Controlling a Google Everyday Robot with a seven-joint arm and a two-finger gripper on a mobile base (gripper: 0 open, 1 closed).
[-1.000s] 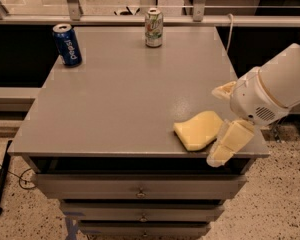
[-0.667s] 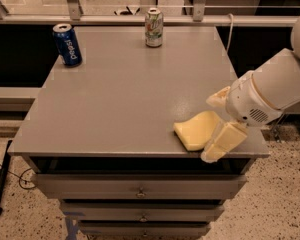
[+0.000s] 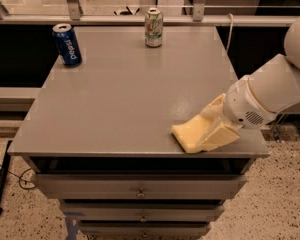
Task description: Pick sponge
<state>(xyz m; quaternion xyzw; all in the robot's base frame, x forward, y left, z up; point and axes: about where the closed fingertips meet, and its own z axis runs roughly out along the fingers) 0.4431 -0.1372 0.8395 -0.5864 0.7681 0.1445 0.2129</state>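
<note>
The sponge, a pale yellow flat foam pad, lies on the grey table near its front right edge. My gripper has come in from the right at table height. Its pale yellow fingers are apart: one finger is behind the sponge's right end, the other lies over its front right part. The sponge rests on the table and its right end is partly hidden by the fingers. The white arm reaches in from the right edge of the view.
A blue Pepsi can stands at the table's back left. A green-and-white can stands at the back middle. Drawers sit under the tabletop. A railing runs behind the table, and a cable lies on the floor at left.
My gripper has moved left and down onto the sponge's right end. The fingers stand closer together than before. The sponge and both cans have not moved.
</note>
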